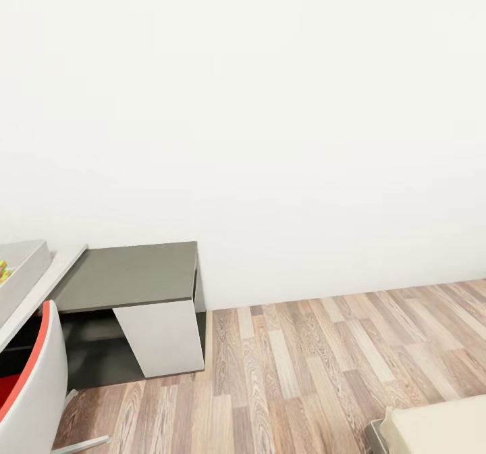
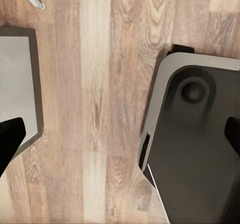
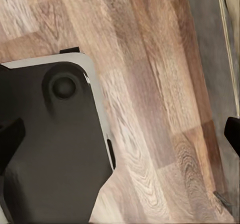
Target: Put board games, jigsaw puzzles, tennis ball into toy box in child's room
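Jaws on both my arms spread wide, empty, over the wood floor (image 2: 95, 109). Farther off, lower left of frame, the desk (image 1: 40, 285) edge carries something colourful; toys likely light, stiff boxes, gripped by edges.

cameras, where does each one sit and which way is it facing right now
Head view: on the robot's head, facing a white wall, a dark cabinet and wood floor; chair at the left edge.
Left wrist view: on the left arm, looking down at the floor; dark fingertips and the robot's base show.
Right wrist view: on the right arm, looking down at the floor; fingertips and base show.
Both wrist views share base and floor.
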Controlling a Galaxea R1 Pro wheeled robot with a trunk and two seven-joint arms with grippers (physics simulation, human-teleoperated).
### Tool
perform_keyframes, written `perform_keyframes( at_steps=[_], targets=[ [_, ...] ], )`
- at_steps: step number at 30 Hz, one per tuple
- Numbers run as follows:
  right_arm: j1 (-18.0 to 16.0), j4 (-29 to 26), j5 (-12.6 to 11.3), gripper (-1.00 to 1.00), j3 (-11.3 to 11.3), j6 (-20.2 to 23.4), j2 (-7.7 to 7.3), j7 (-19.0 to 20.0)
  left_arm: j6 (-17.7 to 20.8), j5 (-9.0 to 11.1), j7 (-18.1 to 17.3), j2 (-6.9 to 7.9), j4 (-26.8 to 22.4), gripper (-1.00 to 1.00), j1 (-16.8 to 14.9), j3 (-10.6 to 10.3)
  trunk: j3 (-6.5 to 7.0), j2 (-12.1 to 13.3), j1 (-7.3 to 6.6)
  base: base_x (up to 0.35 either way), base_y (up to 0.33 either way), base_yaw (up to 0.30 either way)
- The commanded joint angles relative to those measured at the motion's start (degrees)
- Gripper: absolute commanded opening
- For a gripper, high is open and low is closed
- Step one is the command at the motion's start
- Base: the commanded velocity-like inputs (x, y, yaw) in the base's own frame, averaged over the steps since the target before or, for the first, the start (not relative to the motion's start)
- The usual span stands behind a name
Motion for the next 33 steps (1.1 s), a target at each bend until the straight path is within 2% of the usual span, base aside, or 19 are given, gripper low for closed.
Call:
perform_keyframes(
  at_steps=[1, 3, 5, 15, 33],
  targets=[
    [-0.05, 0.26, -0.45, 1.00, 0.19, -0.22, -0.23, -0.10, -0.26, -0.41, 0.17, 0.01, 0.04, 1.00, -0.04, 0.41, -0.12, -0.12, 0.03, 0.000, 0.000, 0.000],
    [-0.08, 1.19, -0.42, 1.00, 0.24, -0.21, -1.11, -0.19, -0.32, -0.31, 0.22, 0.02, -0.13, 1.00, 0.00, 0.47, -0.12, -0.12, 0.03, 0.000, 0.000, 0.000],
    [-0.09, 1.57, -0.41, 1.00, 0.34, -0.22, -1.27, -0.21, -0.39, -0.24, 0.23, 0.02, -0.26, 1.00, 0.01, 0.52, -0.12, -0.12, 0.03, 0.000, 0.000, 0.000],
    [-0.10, 1.95, -0.71, 1.00, 0.40, -0.46, 0.85, -0.10, -0.43, -0.28, 0.24, -0.47, -0.31, 1.00, 0.03, 0.54, -0.12, -0.12, 0.03, 0.000, 0.000, 0.000],
    [-0.10, 1.96, -0.57, 1.00, 0.38, -0.41, 1.15, -0.10, -0.45, -0.10, 0.24, -0.57, -0.37, 1.00, 0.03, 0.48, -0.12, -0.12, 0.03, 0.000, 0.000, 0.000]
  ],
)
